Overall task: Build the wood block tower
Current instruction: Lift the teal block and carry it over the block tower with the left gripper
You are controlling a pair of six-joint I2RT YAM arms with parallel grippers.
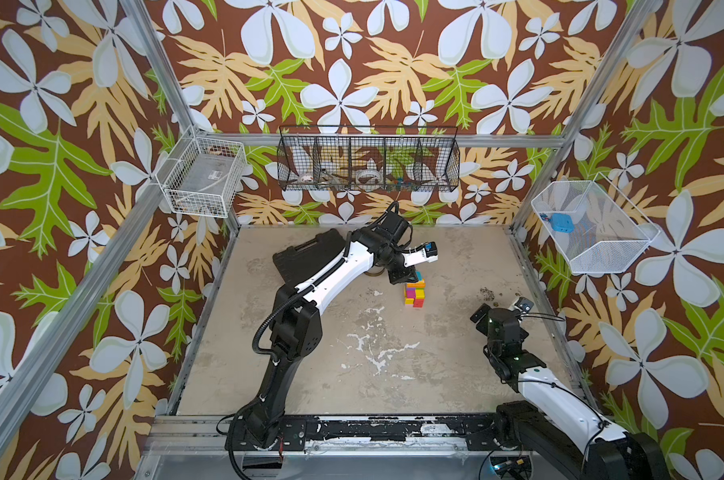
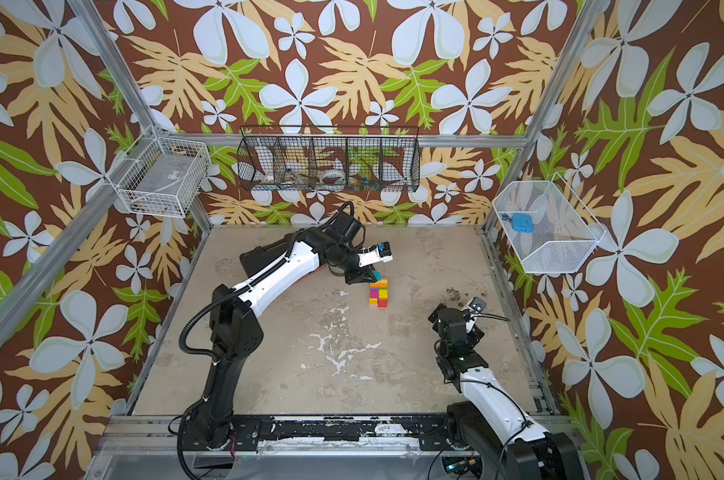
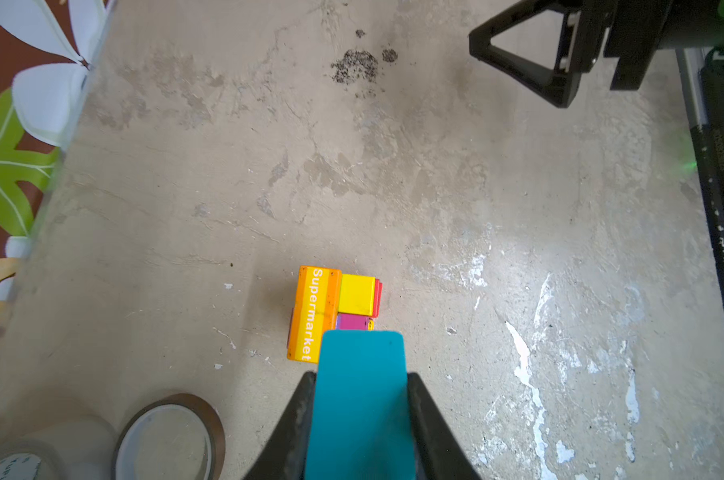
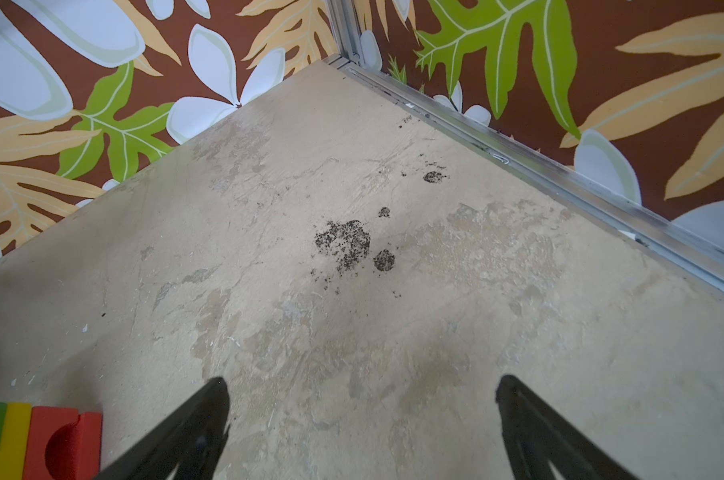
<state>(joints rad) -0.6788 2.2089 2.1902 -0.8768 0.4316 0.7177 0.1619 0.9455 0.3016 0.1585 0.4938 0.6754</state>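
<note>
you are on the step where the teal block goes on top of the tower. your left end effector (image 3: pixel 361 376) is clamped tight on the teal block (image 3: pixel 362 399), with one finger on each side of it, and it holds the block up in the air. the tower (image 1: pixel 415 293) stands on the worktop (image 1: pixel 372 353), a bit toward the back, and in both top views the teal block hangs right by its top. in the left wrist view you look down on the tower: a long orange block (image 3: pixel 314 313) with the word supermarket on it, a yellow block (image 3: pixel 356 295) beside it, and a bit of a pink block (image 3: pixel 349 322) peeking out next to them. the teal block covers one edge of the tower there, so i think it is not lined up over the middle yet, and i cannot tell if it touches. your right end effector (image 4: pixel 363 381) is wide open with nothing in it, over bare worktop and well apart from the tower. next, you likely need to move the teal block over the top, bring it down slowly until it sits, and only then let go. go gently, since the top is small and a bump could knock the tower over.
</note>
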